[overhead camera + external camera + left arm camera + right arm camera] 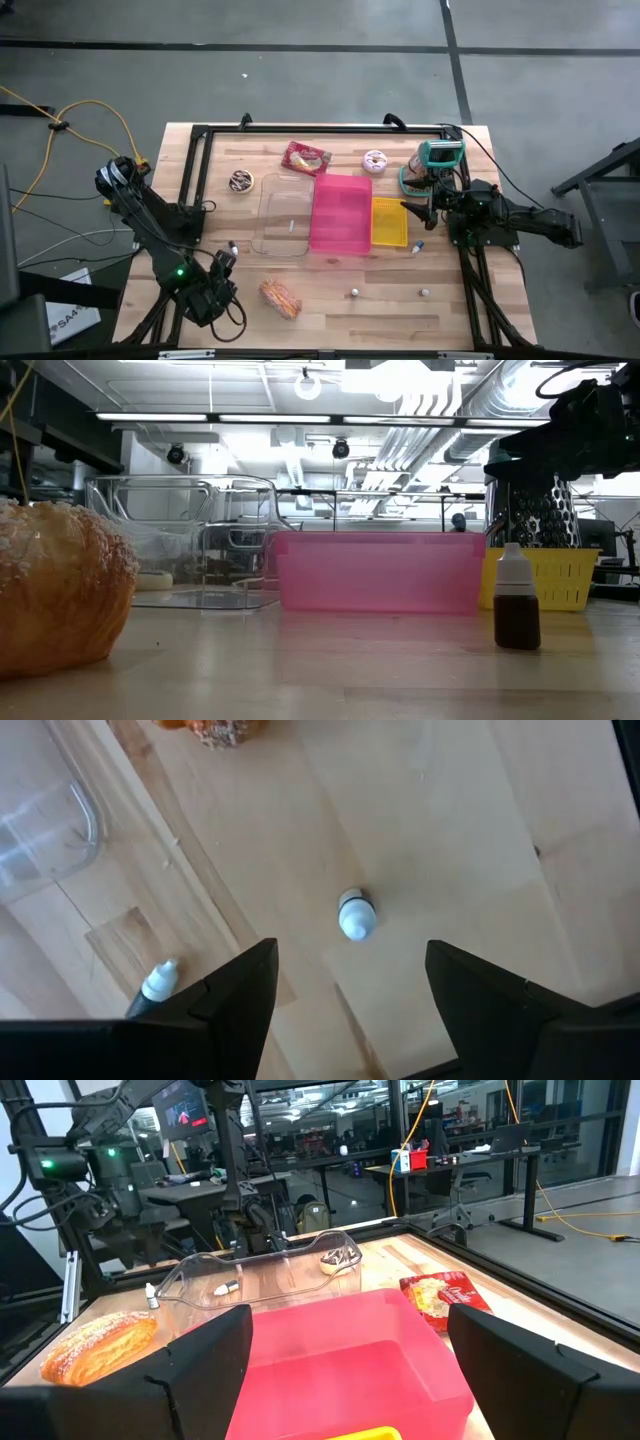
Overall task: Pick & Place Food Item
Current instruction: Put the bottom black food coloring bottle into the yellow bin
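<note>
The left end effector [222,262] hangs over the near left part of the wooden table [330,310], pointing almost straight down. Its two dark fingers [240,995] stand well apart and nothing is between them; under them, in the left wrist view, there is only bare wood and a small white-capped bottle [356,913] standing on the table, and a second, dark bottle with a white cap by the left finger. The food item, a sugared pastry [281,297], lies on the table just beside this end effector, toward the middle, and nothing touches it. In the low view the pastry [60,590] fills the left edge, resting on the wood. Behind it, in the middle of the table, a clear plastic box [283,215], a pink bin [341,212] and a yellow basket [389,221] stand side by side in a row. Along the far side I see a chocolate doughnut [241,180], a red snack packet [306,158] and a pink frosted doughnut [375,161]. A small brown dropper bottle [517,600] stands upright near the yellow basket. The right end effector [345,1370] waits at the right side of the table, held level, facing the pink bin, with its fingers wide open and empty.
</note>
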Robot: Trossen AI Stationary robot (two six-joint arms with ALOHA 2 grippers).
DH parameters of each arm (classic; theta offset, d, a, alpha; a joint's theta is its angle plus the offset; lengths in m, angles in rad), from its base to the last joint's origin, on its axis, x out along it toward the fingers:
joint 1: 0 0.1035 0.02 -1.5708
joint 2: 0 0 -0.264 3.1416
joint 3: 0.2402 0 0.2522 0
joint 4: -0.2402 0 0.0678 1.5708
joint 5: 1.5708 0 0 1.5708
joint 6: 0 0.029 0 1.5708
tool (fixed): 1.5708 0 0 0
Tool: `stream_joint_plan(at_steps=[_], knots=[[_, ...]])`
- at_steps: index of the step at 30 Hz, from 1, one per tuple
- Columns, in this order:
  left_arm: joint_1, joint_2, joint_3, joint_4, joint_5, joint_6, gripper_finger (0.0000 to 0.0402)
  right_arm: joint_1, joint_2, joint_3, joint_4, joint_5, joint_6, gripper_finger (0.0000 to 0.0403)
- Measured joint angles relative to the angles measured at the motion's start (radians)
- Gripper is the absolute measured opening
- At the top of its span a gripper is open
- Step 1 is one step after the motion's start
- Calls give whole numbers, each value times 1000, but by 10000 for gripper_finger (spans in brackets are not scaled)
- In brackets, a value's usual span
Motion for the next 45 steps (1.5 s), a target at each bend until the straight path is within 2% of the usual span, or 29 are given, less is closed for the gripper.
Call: stream_joint_plan(at_steps=[5, 22, 40, 45], knots=[[-16, 32, -14, 44, 0, -9, 246, 0, 0, 0, 0, 0, 0, 325], [-21, 42, -224, 295, 5, -57, 246, 0, 0, 0, 0, 0, 0, 325], [-21, 41, -230, 319, 0, -56, 245, 0, 0, 0, 0, 0, 0, 325], [-21, 41, -230, 322, -1, -56, 216, 0, 0, 0, 0, 0, 0, 325]])
